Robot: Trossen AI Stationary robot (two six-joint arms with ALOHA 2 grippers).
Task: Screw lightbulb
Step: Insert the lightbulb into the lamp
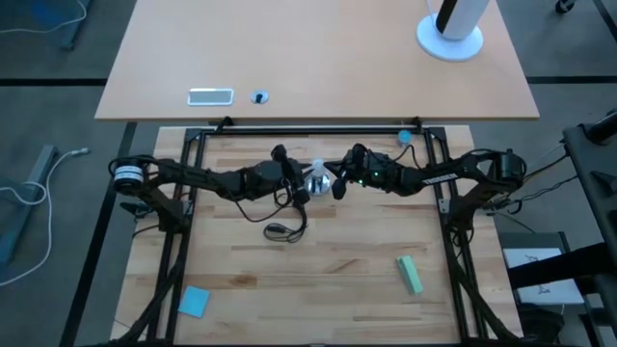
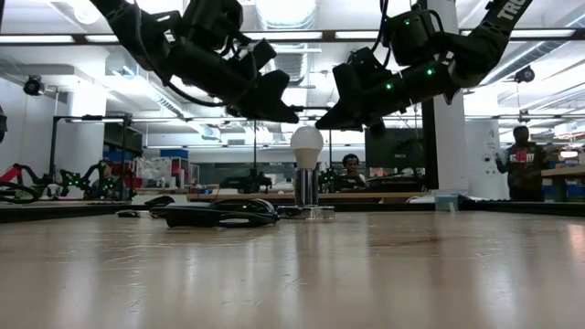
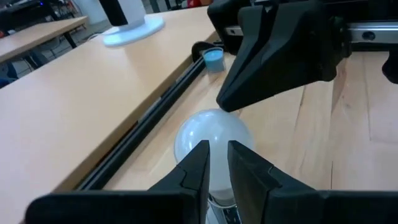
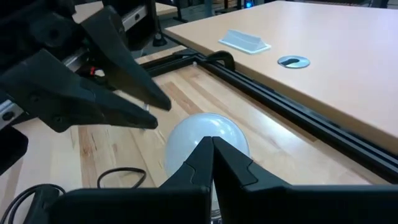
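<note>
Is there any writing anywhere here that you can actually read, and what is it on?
"TR": white letters on the arm at the low view's top right; the rest is cut off.
Papers right of the table: marks too small to read.
Person's shirt, low view: print too blurred.

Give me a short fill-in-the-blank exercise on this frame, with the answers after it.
1. The lightbulb stands upright in the ____ on the table.
2. The right gripper has its fingers ____.
3. The left gripper is above the bulb, not ____ it.
4. The small blue cap lies nearer the ____ arm.

Missing words: socket; shut; touching; right
</note>
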